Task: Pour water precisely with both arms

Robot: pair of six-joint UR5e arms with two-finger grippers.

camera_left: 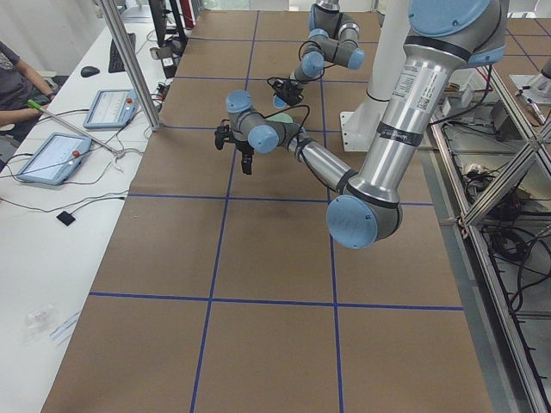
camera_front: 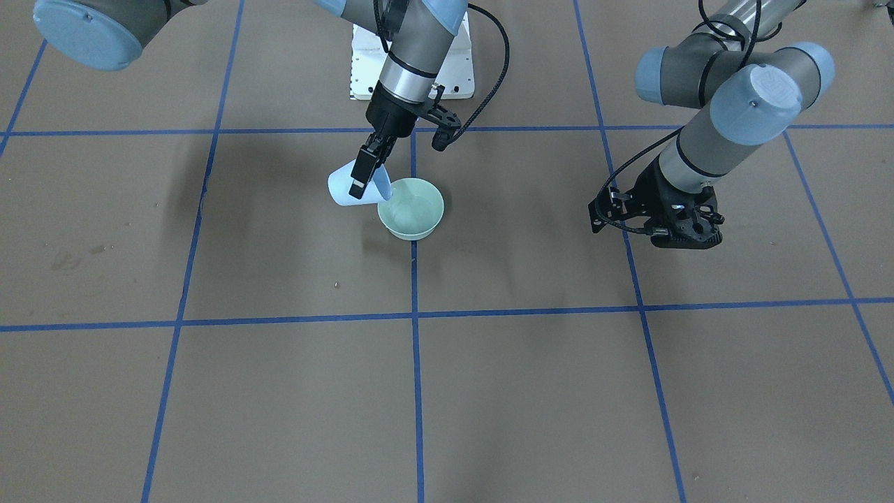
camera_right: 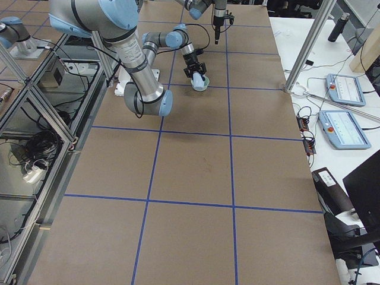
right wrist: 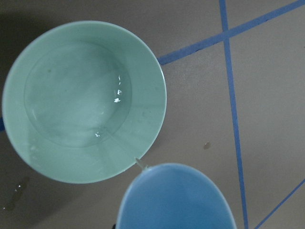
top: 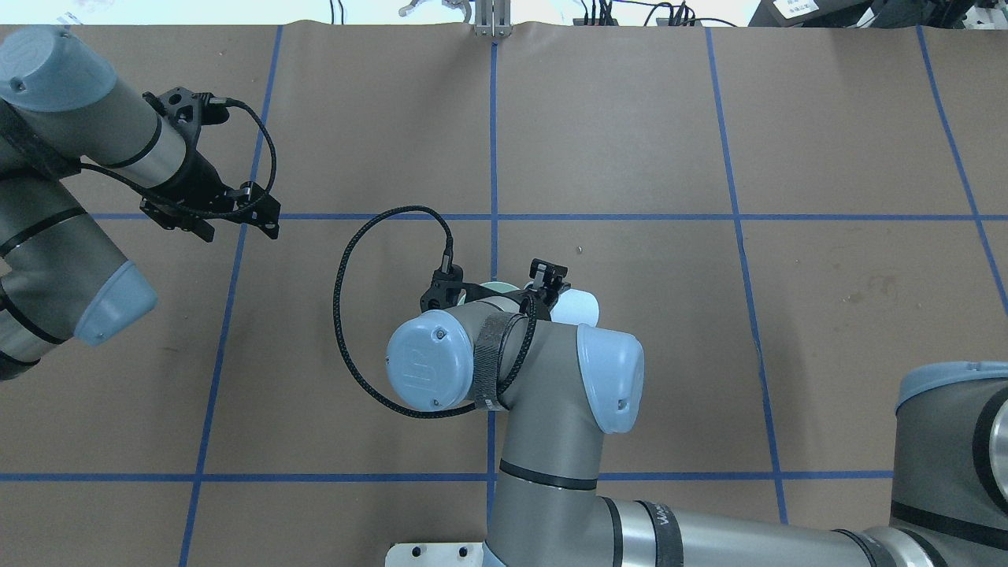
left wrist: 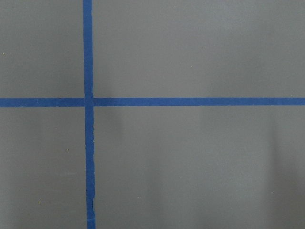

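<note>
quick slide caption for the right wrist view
Tilted blue cup pours a thin stream of water into the green bowl on the table.

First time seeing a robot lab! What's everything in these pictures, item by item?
bowl: one, pale green, on a tape line near the table's middle.
cup: one, light blue, held tilted, lip over the bowl's rim.
water: a little, clear, in the bowl, a thin trickle from the cup.
table: one, brown, with a blue tape grid.
base plate: one, white, at the table's robot edge.
tablets: two, grey, off the table, operators' side.
right arm: one, grey with light-blue caps, over the bowl.
left arm: one, same colours, off to the side.
right end effector: black, shut on the cup.
left end effector: black, over bare table.
</note>
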